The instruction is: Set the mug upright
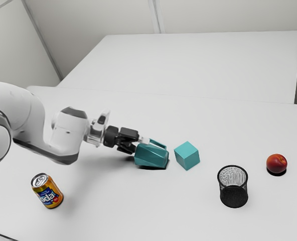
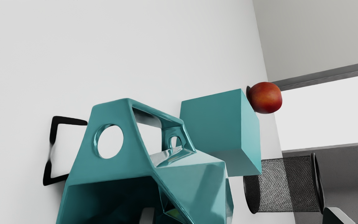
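The gripper [image 1: 141, 146] is seen near the middle of the exterior view's frame, with its fingers set apart and not closed on anything. In the wrist view, one fingertip [image 2: 147, 216] is placed at the dark mouth of the teal mug [image 1: 151, 156], and the other [image 2: 337, 216] is held outside it, with a gap left between that tip and the mug's side.

The mug is found just below the centre of the exterior frame, tipped on its side, its mouth turned toward the gripper and its handle [image 1: 158, 144] toward the top of the frame. Whether its weight is fully borne by the table [image 1: 113, 211] cannot be told.

As far as can be judged, the fingers have been brought into reach of the mug, but the result asked for is not in place: a firm hold, the turn onto its base and the release are left to be done.

Just right of the mug, a teal block [image 1: 187, 155] is seen; farther out, a black mesh cup [image 1: 234, 196] at lower right, a red fruit [image 1: 277, 163] near the right edge, and a soda can [image 1: 47, 191] at lower left.
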